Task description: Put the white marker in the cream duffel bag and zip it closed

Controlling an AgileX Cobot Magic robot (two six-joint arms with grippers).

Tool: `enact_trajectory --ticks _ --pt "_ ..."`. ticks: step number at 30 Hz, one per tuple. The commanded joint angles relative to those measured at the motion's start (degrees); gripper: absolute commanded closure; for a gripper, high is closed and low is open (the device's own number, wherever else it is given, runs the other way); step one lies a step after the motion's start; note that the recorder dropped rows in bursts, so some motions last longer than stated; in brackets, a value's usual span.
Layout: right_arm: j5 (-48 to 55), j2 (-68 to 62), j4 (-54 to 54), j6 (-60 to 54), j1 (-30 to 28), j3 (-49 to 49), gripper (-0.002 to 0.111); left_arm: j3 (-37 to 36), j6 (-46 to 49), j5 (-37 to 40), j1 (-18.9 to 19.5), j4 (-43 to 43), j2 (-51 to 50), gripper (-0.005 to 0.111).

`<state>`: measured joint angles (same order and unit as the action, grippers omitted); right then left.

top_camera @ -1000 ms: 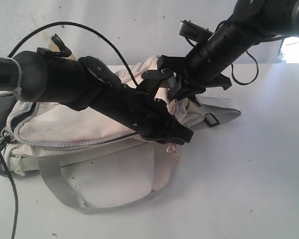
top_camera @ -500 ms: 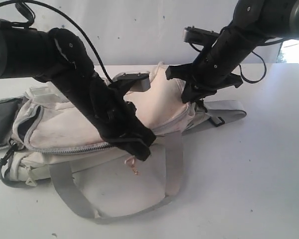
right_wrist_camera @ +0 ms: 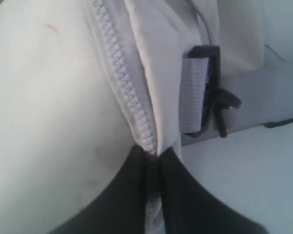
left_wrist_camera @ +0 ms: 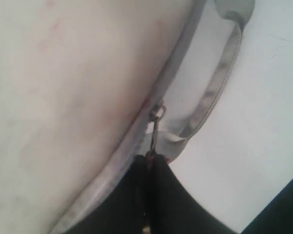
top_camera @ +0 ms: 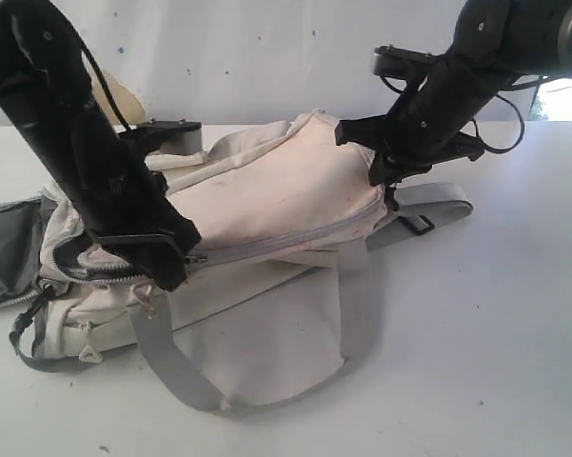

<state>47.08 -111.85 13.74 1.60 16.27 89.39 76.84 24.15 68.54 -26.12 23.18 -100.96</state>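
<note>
The cream duffel bag (top_camera: pixel 276 190) lies on its side across the white table, and its cream cloth (left_wrist_camera: pixel 63 87) fills the left half of the left wrist view. My left gripper (top_camera: pixel 171 271) (left_wrist_camera: pixel 150 163) is shut on the metal zipper pull (left_wrist_camera: pixel 155 132) near the bag's left end. The zipper line (top_camera: pixel 286 238) to its right is closed; a dark gap (top_camera: pixel 67 262) shows to its left. My right gripper (top_camera: pixel 385 186) (right_wrist_camera: pixel 153 158) is shut on the zipper end (right_wrist_camera: pixel 136 122) at the bag's right end, beside a black buckle (right_wrist_camera: pixel 212 105). The white marker is out of view.
A grey webbing strap (top_camera: pixel 357 305) loops over the table (top_camera: pixel 495 314) in front of the bag. A grey flap (top_camera: pixel 5 248) lies at the far left. A second grey strap with a buckle (top_camera: pixel 419 224) trails right. A white wall stands behind.
My left gripper has travelled left along the bag with the zipper pull, closing the zipper behind it. The right gripper has kept its hold and shifted slightly right.
</note>
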Motion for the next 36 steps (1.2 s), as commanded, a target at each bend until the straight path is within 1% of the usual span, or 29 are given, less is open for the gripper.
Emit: enact_trajectory --ticks 1,4,7,10,12,17,23,25,27,28,29,32,34,35,36 --pt "-3.6 -0.93 -2.08 1.97 -2.83 -0.18 0.108 -0.14 -0.25 1.43 4.08 -0.99 0.99 0.107" --pt "-4.16 -1.01 -2.22 2.1 -3.97 -0.18 0.108 -0.25 -0.19 1.43 6.29 -1.59 1.33 0.107" --pt "-6.05 -1.01 -2.47 2.1 -5.96 -0.18 0.108 -0.25 -0.33 1.43 8.94 -5.28 1.64 0.107" --pt "-6.44 -1.06 -3.19 2.1 -6.87 -0.18 0.108 -0.25 -0.48 1.43 10.16 -8.42 1.64 0.107" --pt "-6.08 -1.53 -3.55 2.1 -7.91 -0.18 0.108 -0.25 -2.75 1.43 11.2 -13.39 1.64 0.107" --pt "-5.13 -2.06 -3.44 1.74 -8.34 -0.18 0.108 -0.25 -6.56 1.43 11.84 -18.17 1.64 0.107" --pt "-4.5 -2.52 -3.33 -7.11 -8.34 -0.18 0.108 -0.03 -6.33 1.43 11.72 -17.19 7.37 0.107" --pt "-4.5 -2.52 -2.79 -11.02 -8.34 -0.18 0.107 -0.03 -6.23 1.43 11.72 -14.38 8.89 0.107" --pt "-4.06 -2.52 -0.03 -13.71 -8.34 -0.18 0.099 -0.03 -5.72 1.1 11.72 -7.65 9.5 0.107" --pt "-3.77 -2.52 1.63 -15.06 -8.34 -0.18 0.092 -0.03 -4.0 1.43 11.72 -4.54 9.5 0.107" --pt "-3.42 -2.52 2.84 -16.11 -8.34 -0.18 0.083 -0.03 -1.8 1.43 11.72 -1.87 9.5 0.107" --pt "-2.79 -1.99 4.39 -16.41 -8.34 -0.18 0.05 -0.14 2.28 1.43 11.72 3.27 9.5 0.107" --pt "-2.05 -1.12 4.39 -16.41 -8.34 -0.18 0.036 -0.14 2.89 1.43 11.72 3.82 9.5 0.107" --pt "-1.56 -0.56 4.39 -16.41 -8.34 -0.18 0.032 -0.14 3.02 1.43 11.72 3.67 9.5 0.107" --pt "-1.27 -0.01 4.39 -16.41 -8.34 -0.18 0.032 -0.14 3.12 1.43 11.72 3.42 9.5 0.107"
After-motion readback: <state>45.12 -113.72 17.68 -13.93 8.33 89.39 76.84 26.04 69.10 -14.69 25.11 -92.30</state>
